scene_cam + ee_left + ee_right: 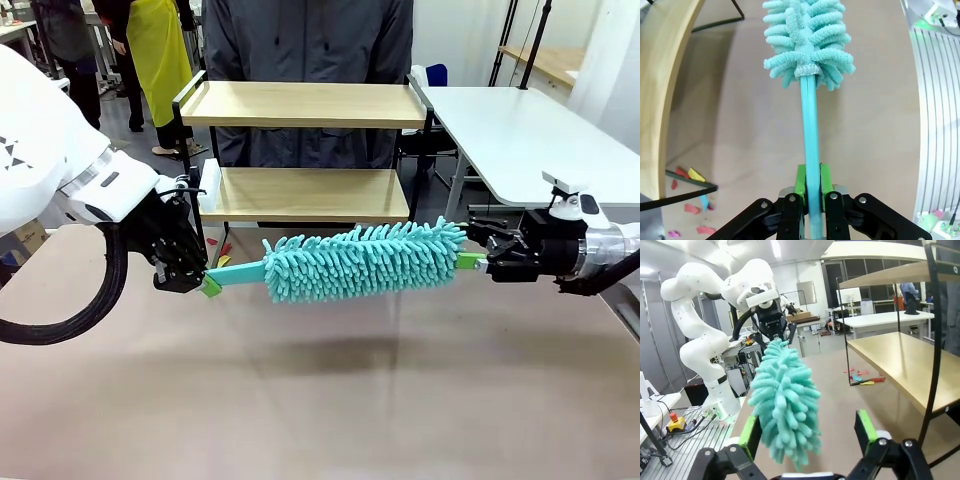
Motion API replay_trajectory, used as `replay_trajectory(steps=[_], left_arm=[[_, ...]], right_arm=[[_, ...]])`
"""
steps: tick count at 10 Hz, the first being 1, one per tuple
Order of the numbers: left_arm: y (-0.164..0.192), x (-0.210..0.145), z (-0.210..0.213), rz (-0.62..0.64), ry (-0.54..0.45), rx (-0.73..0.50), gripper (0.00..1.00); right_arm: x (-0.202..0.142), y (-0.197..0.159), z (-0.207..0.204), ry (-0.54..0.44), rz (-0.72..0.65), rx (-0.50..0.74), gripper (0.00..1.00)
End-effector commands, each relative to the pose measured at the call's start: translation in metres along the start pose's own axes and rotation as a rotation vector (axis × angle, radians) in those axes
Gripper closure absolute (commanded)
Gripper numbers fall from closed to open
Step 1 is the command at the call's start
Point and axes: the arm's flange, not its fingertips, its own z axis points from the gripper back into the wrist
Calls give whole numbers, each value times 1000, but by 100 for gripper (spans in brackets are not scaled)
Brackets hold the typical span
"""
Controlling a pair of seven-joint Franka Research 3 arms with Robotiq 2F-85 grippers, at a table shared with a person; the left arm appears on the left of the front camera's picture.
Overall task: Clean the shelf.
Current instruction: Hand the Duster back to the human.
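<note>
Front view first: the left claw point(188, 272) is clamped tight on the flat teal handle of the duster point(360, 262), which stretches level across the middle, hanging above the desk point(320, 400) with its shadow lying below it. Over on the other side, the right claw point(488, 255) stands wide open right at the duster's far tip; a small green piece shows there, and whether the pads actually touch the fluff is hard to tell from here. The shelf point(305, 150) stands at the desk's far edge, just behind the duster, two light boards in a thin black frame, and a person in a dark jacket point(310, 40) stands directly behind it. The duster's fluffy head runs roughly along the lower board's front edge, near it but apart. Plenty of bare desk lies on the near side, all the way to the front edge.

Left wrist view now: green pads point(801, 181) squeeze the handle from both sides, the teal head point(807, 40) straight ahead, the lower board's curved edge point(660, 100) off to one side with open desk between. Right wrist view: both green fingers point(866, 427) spread well apart, the duster's fluffy end point(785, 405) sitting between them with clear room only on the right side, and the shelf board point(900, 365) close alongside
</note>
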Motion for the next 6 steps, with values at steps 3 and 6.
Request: replay_trajectory(steps=[3, 6], left_arm=[[-1, -1, -1, 4, -6, -3, 87], [-1, -1, -1, 4, -6, -3, 87]], right_arm=[[0, 0, 0, 0, 0, 0, 0], [0, 0, 0, 0, 0, 0, 0]])
